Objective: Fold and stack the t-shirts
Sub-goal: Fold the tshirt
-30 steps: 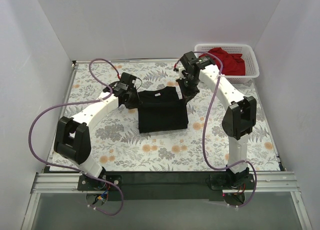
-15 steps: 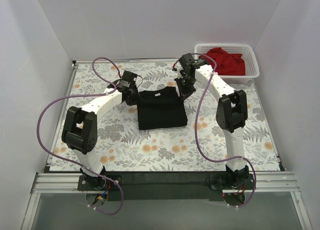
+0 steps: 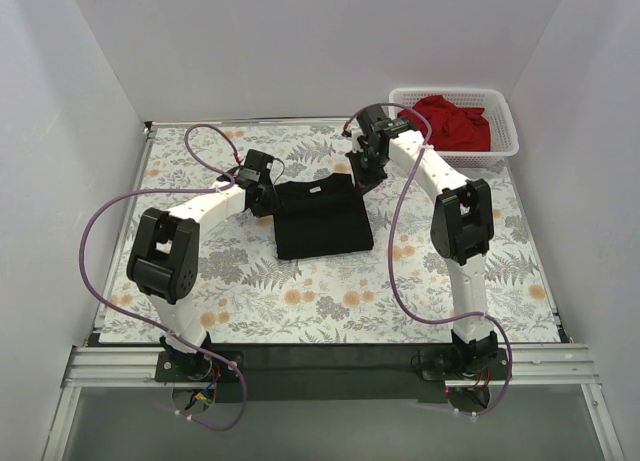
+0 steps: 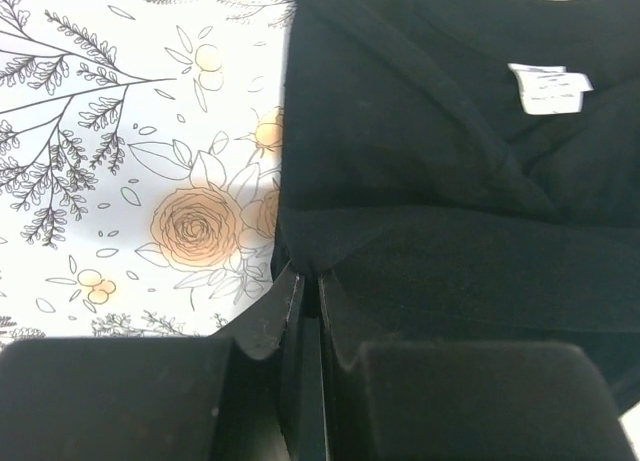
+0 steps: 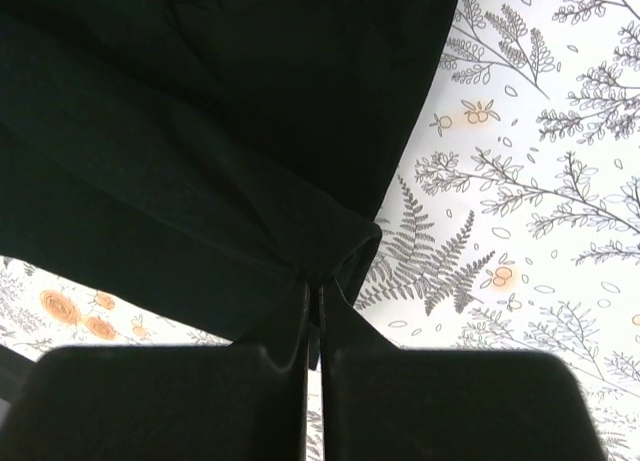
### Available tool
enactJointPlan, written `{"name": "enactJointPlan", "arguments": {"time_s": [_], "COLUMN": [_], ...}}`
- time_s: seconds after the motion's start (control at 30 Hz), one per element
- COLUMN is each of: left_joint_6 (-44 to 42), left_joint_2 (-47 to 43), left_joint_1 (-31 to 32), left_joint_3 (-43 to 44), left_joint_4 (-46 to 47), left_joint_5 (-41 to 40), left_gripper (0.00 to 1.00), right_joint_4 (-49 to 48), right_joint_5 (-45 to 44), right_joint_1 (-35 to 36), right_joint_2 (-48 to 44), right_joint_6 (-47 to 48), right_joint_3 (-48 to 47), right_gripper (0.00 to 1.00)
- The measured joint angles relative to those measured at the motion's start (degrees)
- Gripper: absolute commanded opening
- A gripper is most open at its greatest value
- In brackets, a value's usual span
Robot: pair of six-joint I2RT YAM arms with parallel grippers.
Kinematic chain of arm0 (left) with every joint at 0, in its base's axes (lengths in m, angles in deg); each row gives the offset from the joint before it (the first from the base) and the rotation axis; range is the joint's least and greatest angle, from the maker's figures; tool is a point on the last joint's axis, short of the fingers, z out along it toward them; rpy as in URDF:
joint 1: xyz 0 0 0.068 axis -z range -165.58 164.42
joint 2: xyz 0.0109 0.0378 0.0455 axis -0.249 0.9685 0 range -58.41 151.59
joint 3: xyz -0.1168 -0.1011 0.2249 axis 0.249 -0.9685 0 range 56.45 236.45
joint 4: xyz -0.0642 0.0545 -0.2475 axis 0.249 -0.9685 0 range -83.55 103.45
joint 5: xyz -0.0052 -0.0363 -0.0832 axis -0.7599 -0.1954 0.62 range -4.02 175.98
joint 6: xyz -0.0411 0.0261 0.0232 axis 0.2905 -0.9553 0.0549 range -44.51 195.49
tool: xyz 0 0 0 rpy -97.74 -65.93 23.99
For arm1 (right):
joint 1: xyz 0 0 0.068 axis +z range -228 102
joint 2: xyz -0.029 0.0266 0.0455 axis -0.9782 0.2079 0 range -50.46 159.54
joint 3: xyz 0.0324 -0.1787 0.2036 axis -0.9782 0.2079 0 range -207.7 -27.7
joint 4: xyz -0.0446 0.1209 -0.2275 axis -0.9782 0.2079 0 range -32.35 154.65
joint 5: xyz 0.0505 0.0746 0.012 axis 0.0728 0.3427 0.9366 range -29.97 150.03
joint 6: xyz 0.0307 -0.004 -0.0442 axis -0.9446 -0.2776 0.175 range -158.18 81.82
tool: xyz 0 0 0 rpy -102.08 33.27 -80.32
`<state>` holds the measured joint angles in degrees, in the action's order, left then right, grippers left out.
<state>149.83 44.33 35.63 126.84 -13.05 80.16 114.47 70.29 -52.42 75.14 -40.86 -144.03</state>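
The black t-shirt (image 3: 320, 219) lies folded into a rough rectangle on the flowered table, neck end towards the back. My left gripper (image 3: 268, 193) is shut on its back left corner; the left wrist view shows the black cloth (image 4: 450, 181) pinched between the jaws of that gripper (image 4: 309, 281). My right gripper (image 3: 366, 178) is shut on the back right corner; the right wrist view shows a fold of black cloth (image 5: 200, 131) caught at the tips of that gripper (image 5: 313, 286). The red t-shirt (image 3: 450, 121) lies crumpled in the basket.
A white lattice basket (image 3: 503, 141) stands at the back right corner of the table. White walls close in the table on the left, back and right. The flowered cloth (image 3: 330, 301) covers the table in front of the black shirt.
Both grippers have drawn the black shirt's back corners a little towards the back of the table. The left arm's elbow has swung in to the right. The red shirt has not moved.
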Motion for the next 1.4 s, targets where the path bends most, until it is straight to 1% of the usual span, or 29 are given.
{"name": "enactJointPlan", "arguments": {"time_s": [0.17,0.37,0.57,0.73,0.93,1.03,1.07,1.1,1.13,1.17,1.2,1.3,1.33,1.4], "left_joint_6": [0.0,-0.04,-0.63,-1.16,-1.29,-1.29,-1.29,-1.31,-1.33,-1.44,-1.57,-2.49,-2.69,-3.26], "left_joint_2": [1.7,2.1,1.95,1.92,1.81,1.84,1.84,1.86,1.86,1.86,1.86,1.86,1.81,1.51], "left_joint_1": [-0.13,-0.15,-0.13,-0.13,-0.13,-0.13,-0.13,-0.13,-0.13,-0.13,-0.13,-0.26,-0.39,-0.52], "left_joint_3": [-0.28,-0.31,-0.61,-0.66,-1.4,-1.6,-1.6,-1.6,-1.6,-1.6,-1.6,-1.6,-1.6,-1.6], "left_joint_4": [1.4,2.19,3.26,4.26,5.49,5.75,5.86,5.99,6.05,6.1,6.14,6.12,6.12,5.97], "left_joint_5": [-0.17,-0.17,-0.11,0.5,0.57,0.52,0.5,0.48,0.44,0.39,0.28,-0.9,-1.25,-1.88], "left_gripper": [0.0,0.0,0.0,0.0,0.0,0.01,0.03,0.07,0.11,0.14,0.22,0.39,0.49,0.6], "right_joint_4": [-1.66,-3.39,-6.29,-8.9,-11.13,-11.87,-12.04,-12.2,-12.31,-12.48,-12.59,-13.05,-13.18,-13.57], "right_joint_5": [-0.07,-0.85,-1.66,-2.47,-2.89,-3.06,-3.08,-3.08,-3.08,-3.08,-3.28,-4.61,-5.03,-5.68], "right_joint_1": [-0.02,-0.02,-0.04,-0.07,-0.11,-0.17,-0.22,-0.24,-0.28,-0.33,-0.35,-0.59,-0.74,-0.98], "right_joint_2": [1.46,1.79,1.38,-0.9,-2.95,-2.93,-2.93,-2.93,-2.93,-2.93,-2.93,-2.93,-2.93,-3.13], "right_joint_6": [-0.02,-0.22,-1.2,-1.95,-2.34,-2.69,-2.78,-2.95,-3.08,-3.43,-3.58,-3.87,-4.09,-4.57], "right_joint_3": [0.31,3.3,6.84,10.8,12.61,12.63,12.63,12.63,12.63,12.74,12.79,13.0,13.0,13.03], "right_gripper": [0.01,0.01,0.01,0.01,0.08,0.08,0.08,0.1,0.18,0.23,0.25,0.3,0.33,0.36]}}
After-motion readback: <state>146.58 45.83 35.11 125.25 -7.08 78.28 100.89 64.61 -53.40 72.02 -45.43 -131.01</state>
